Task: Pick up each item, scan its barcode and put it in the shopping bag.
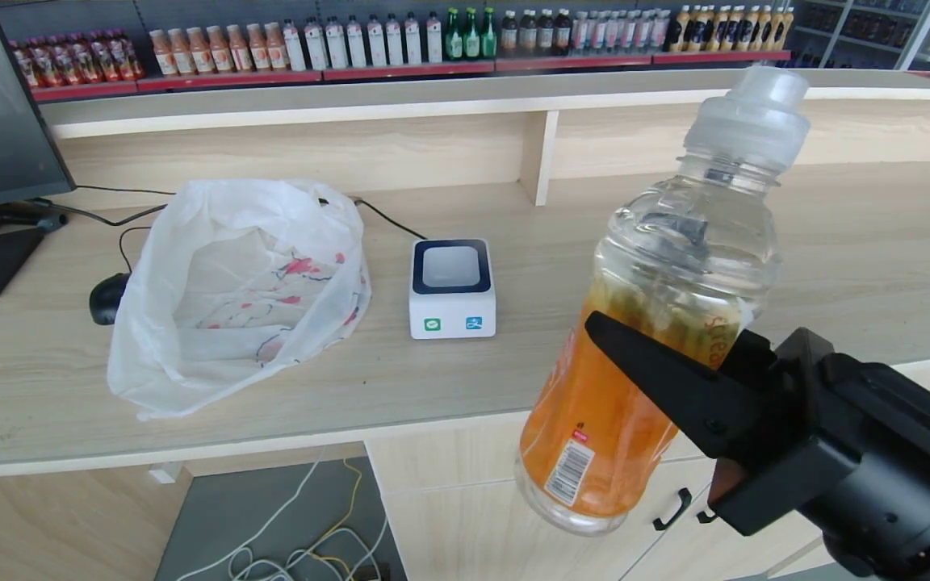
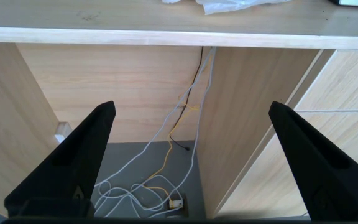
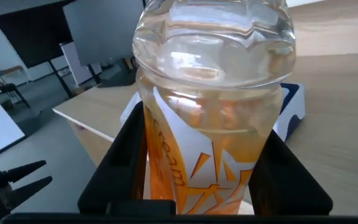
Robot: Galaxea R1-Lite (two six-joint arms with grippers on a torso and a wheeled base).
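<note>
The counter (image 1: pixel 877 266) carries everything, and the scanner (image 1: pixel 452 288) near its middle is the mark to place things by. The shopping bag (image 1: pixel 239 290) slumps just beside the scanner on the robot's left, mouth open towards the robot.

The bottle (image 1: pixel 659 282) hangs in the air to the right of the scanner and nearer the robot, out past the counter's front edge. Its long axis is tilted: clear cap up and leaning away to the right, orange base down and towards the robot.

The right gripper (image 3: pixel 205 180) has the bottle clamped across its labelled middle, one finger on each side. The left gripper (image 2: pixel 191 109) is spread wide with nothing between its fingers, out in front of the counter, at about the height of its top, on the bag's side of the scanner.

The barcode (image 1: pixel 570 472) sits near the bottle's base and faces back towards the head camera (not the scanner, whose window faces upward). So the scan likely calls for the right arm to carry the bottle left and forward over that window, and to roll it until the barcode looks down.
</note>
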